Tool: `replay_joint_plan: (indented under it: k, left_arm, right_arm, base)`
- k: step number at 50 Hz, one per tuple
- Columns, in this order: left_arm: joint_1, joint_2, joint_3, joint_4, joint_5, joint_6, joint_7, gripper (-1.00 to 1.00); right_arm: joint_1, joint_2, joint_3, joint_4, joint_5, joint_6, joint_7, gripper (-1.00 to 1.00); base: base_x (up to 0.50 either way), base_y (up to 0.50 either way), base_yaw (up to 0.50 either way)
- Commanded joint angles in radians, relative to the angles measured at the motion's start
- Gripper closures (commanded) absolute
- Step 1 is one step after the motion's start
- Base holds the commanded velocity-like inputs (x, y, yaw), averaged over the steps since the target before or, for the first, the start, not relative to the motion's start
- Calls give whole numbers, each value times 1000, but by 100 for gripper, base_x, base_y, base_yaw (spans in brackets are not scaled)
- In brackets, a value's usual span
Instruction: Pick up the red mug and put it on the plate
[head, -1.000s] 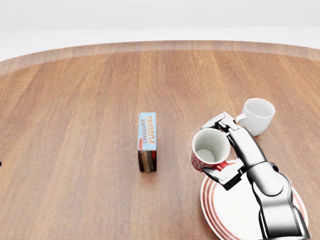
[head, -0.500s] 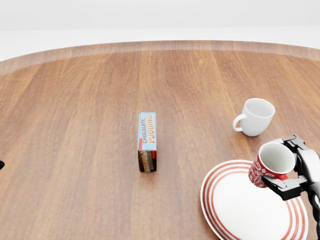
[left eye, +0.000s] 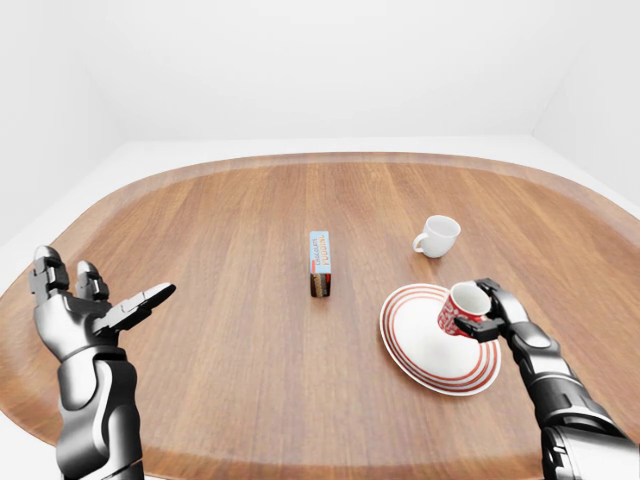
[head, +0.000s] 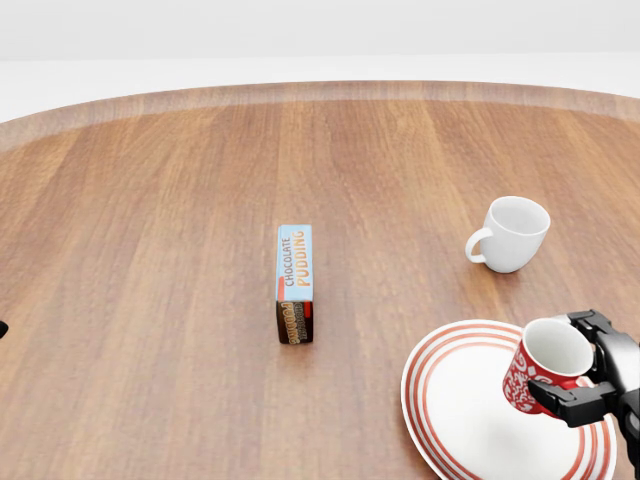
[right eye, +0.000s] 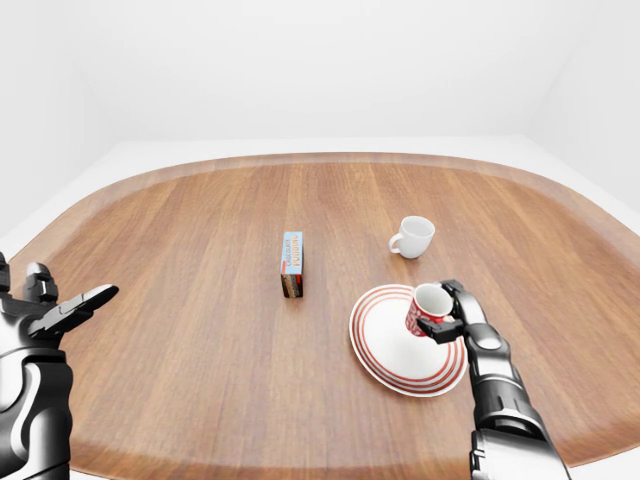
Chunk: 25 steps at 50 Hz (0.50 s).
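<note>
While our right hand (head: 590, 372) grips the tilted red mug (head: 540, 364) over the plate (head: 450, 400), we should level it, lower gently toward centre, then release; our left hand (left eye: 85, 310) stays spread

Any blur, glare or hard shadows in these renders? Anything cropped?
Head view: sharp, flat even light, no glare; only a faint soft shadow beside the pudding box; the right hand holding the red mug is cut by the right edge. Eye views: wider framing, equally sharp; the whole plate shows in full, but the open left hand is cut by the left edge in the right eye view.
</note>
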Motion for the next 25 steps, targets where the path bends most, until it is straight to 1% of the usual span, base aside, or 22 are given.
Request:
replay_joint_plan:
  k: [1, 19, 21, 22, 23, 25]
  left_arm:
    - [-4, -1, -3, 10, 4, 0, -2, -100]
    - [0, -3, -5, 4, 5, 0, -1, -100]
    - [-1, -3, -4, 5, 4, 0, 0, -100]
    - [-1, -3, -5, 7, 6, 0, -1, -100]
    - [-1, -3, -6, 7, 6, 0, -1, -100]
    - [-2, -2, -5, 15, 6, 0, -3, -100]
  right_arm:
    - [-5, 1, -1, 27, -27, 0, -3, 100]
    - [-12, 3, 6, 48, -33, 0, -5, 100]
    - [-15, 3, 6, 57, -34, 0, -3, 84]
    - [-15, 4, 6, 67, -35, 0, -3, 98]
    - [-16, 4, 7, 69, -35, 0, -3, 98]
    - [-14, 3, 7, 54, -34, 0, -3, 91]
  base:
    - [0, 0, 0]
    - [0, 0, 0]
    - [0, 0, 0]
    - [0, 0, 0]
    - [0, 0, 0]
    - [0, 0, 0]
